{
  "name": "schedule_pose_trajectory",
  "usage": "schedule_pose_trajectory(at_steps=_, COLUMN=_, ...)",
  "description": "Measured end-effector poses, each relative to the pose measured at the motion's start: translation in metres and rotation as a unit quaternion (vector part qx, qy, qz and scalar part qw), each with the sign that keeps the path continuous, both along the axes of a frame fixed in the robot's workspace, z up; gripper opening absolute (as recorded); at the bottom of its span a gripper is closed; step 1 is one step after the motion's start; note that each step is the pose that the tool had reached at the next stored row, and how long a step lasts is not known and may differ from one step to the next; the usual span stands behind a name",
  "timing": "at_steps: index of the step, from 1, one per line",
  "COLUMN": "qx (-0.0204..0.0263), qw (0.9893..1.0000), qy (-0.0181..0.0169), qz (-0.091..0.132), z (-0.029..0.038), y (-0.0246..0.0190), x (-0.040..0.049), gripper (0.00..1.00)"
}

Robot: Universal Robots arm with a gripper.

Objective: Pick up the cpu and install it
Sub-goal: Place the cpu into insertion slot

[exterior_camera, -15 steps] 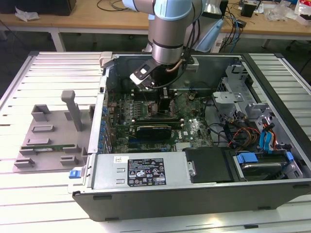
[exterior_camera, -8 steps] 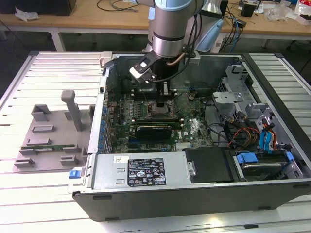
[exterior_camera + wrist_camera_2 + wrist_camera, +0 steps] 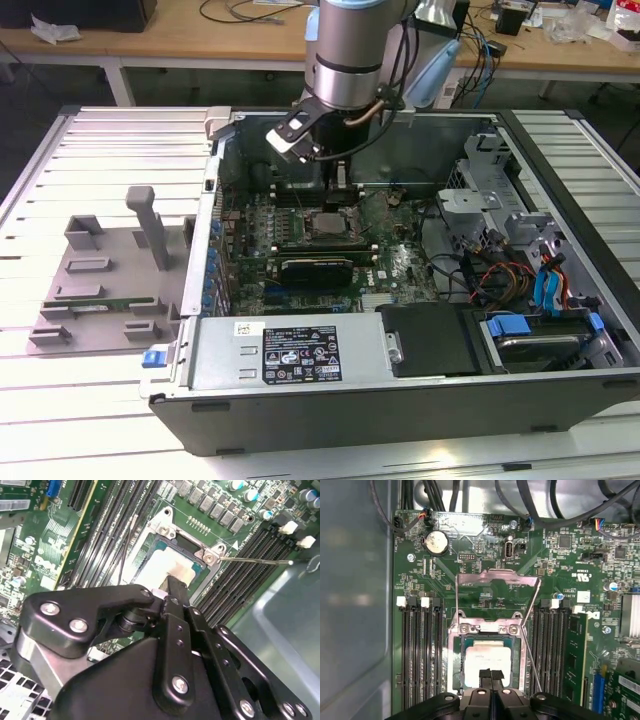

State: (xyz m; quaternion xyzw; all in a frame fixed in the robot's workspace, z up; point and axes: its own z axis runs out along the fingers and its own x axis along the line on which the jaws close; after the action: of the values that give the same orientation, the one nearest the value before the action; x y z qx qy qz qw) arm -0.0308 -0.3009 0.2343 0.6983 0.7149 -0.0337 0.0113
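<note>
Hand (image 3: 490, 674) narrow, fingers together, gripping nothing; tips at the cpu (image 3: 485, 657), which lies in the open socket frame (image 3: 455, 650). Risk: off-centre downward pressure could tilt it and bend pins.

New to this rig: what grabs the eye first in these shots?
In the exterior view, the arm reaches down into the open computer case. In the first wrist view, the cpu lies in its socket below the raised load plate, with the end effector, fingers together, right over it.
</note>
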Motion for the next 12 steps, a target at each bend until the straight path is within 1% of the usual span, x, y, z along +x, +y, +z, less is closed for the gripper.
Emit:
schedule_pose_trajectory(at_steps=1, qx=0.0000, qw=1.0000, qy=0.0000, qz=0.000, z=0.0021, y=0.0000, x=0.0000, gripper=0.11)
schedule_pose_trajectory(at_steps=4, qx=-0.0001, qw=1.0000, qy=0.0001, qz=0.000, z=0.0114, y=0.0000, x=0.0000, gripper=0.11)
schedule_pose_trajectory(at_steps=10, qx=0.0000, qw=1.0000, qy=0.0000, qz=0.000, z=0.0205, y=0.0000, x=0.0000, gripper=0.11)
schedule_pose_trajectory(at_steps=12, qx=0.0000, qw=1.0000, qy=0.0000, qz=0.000, z=0.0245, y=0.0000, x=0.0000, gripper=0.11)
